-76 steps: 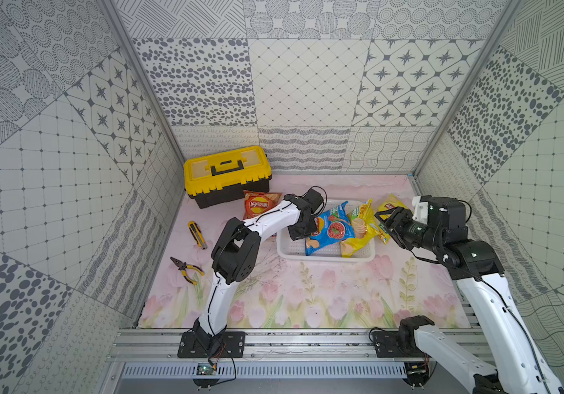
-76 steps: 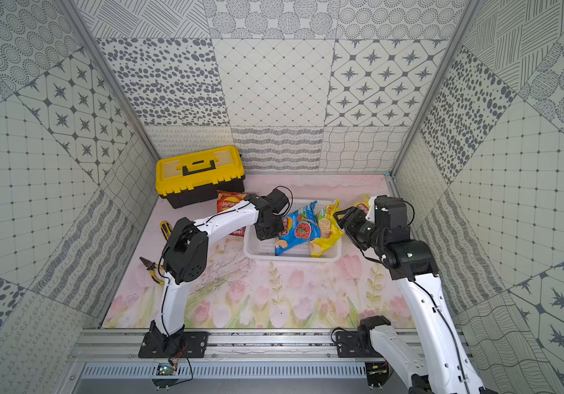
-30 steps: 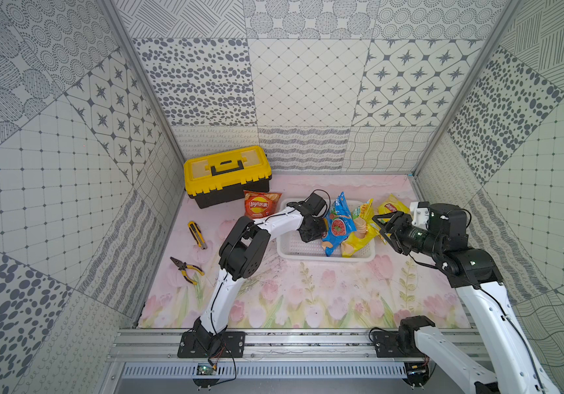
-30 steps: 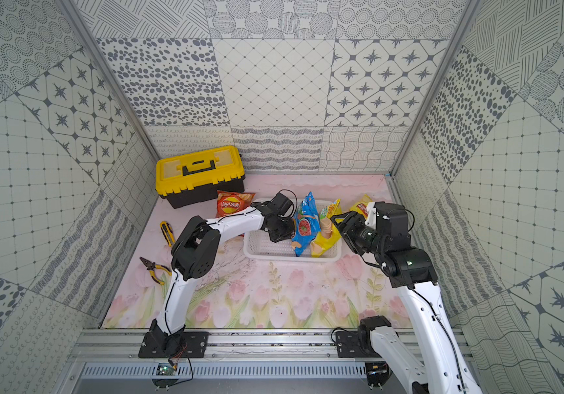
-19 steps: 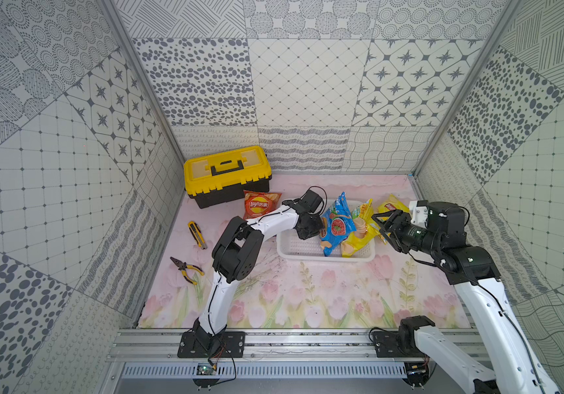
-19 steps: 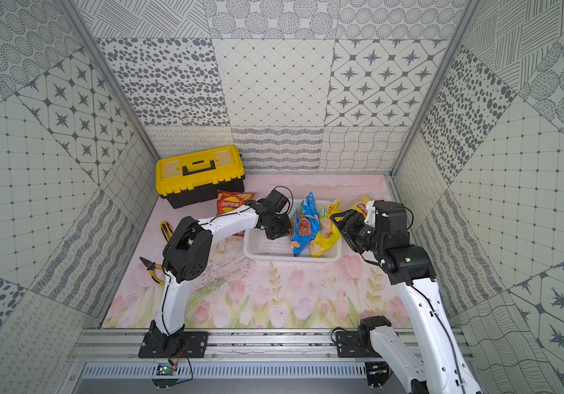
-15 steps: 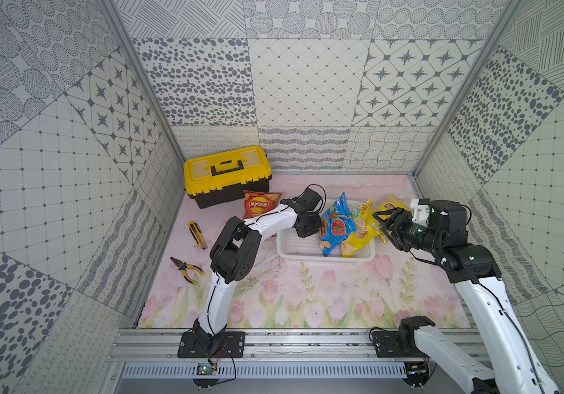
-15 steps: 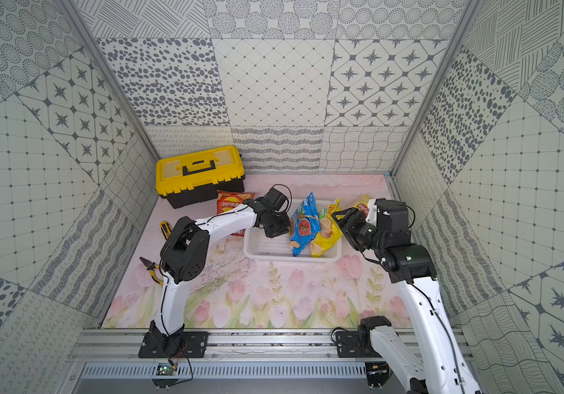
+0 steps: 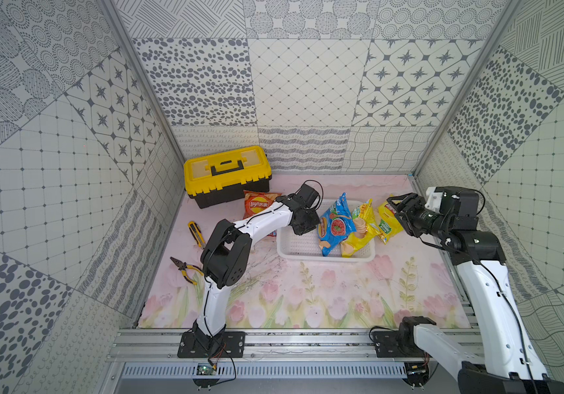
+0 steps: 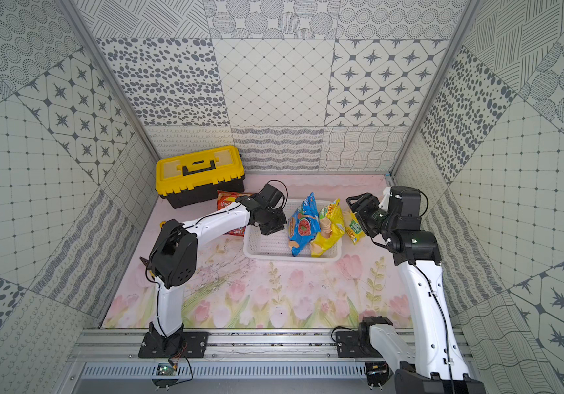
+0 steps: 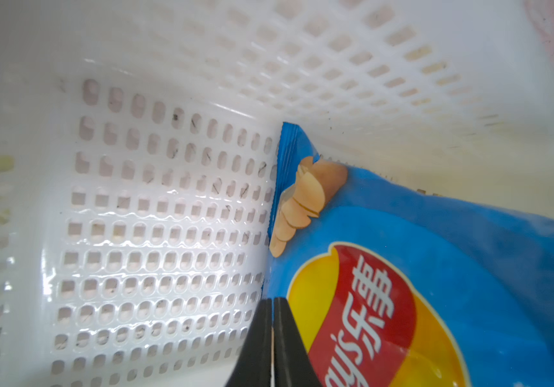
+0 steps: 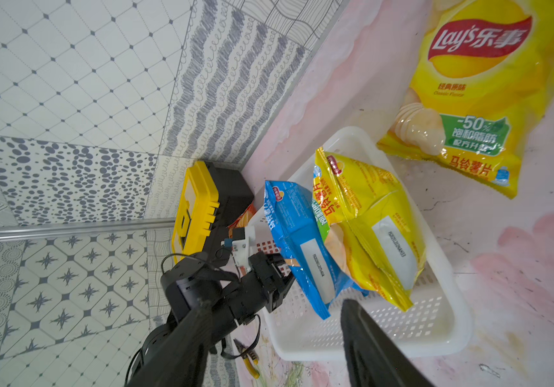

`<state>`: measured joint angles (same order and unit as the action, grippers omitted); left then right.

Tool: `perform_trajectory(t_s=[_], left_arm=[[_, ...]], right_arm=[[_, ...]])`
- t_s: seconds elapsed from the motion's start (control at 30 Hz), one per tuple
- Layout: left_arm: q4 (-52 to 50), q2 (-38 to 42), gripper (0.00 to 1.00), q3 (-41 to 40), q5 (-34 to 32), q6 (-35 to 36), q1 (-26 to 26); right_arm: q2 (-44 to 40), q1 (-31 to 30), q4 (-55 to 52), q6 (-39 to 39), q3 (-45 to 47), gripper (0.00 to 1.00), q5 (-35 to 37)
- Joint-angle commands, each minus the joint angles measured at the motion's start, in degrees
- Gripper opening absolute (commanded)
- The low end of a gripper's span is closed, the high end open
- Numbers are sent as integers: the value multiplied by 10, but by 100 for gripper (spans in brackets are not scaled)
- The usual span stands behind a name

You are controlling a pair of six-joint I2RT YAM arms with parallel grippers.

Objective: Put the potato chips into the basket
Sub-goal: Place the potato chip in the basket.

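Two bags (image 9: 336, 225) are set in the basket (image 9: 324, 258) by the closed left pincer (image 11: 272, 311); two are left out, one before the wide right pincer (image 9: 398, 213)

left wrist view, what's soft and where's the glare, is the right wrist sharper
Left wrist view: one wall of the white basket is blurred, glare streaks its grid, the blue Lay's bag logo is readable. Right wrist view: the flat yellow Lay's bag is crisp, the near black finger blurred.
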<state>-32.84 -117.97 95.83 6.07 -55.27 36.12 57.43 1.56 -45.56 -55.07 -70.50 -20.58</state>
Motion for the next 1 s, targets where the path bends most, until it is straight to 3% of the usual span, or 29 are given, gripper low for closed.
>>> perform_trajectory(t_s=[0.0, 0.13, 0.37, 0.73, 0.97], left_arm=[[-40, 41, 7, -8, -22, 4, -9], [-30, 113, 10, -29, -16, 15, -11], [-34, 246, 20, -79, 1, 39, -12], [-49, 390, 43, -145, 32, 37, -12], [-33, 460, 51, -208, 35, 17, -12]], right_arm=[[1, 12, 19, 6, -9, 67, 76], [21, 39, 54, -1, 21, 70, 135], [99, 124, 192, -65, 103, 71, 76], [237, 223, 305, -110, 109, 70, 24], [324, 287, 331, -112, 85, 67, -21]])
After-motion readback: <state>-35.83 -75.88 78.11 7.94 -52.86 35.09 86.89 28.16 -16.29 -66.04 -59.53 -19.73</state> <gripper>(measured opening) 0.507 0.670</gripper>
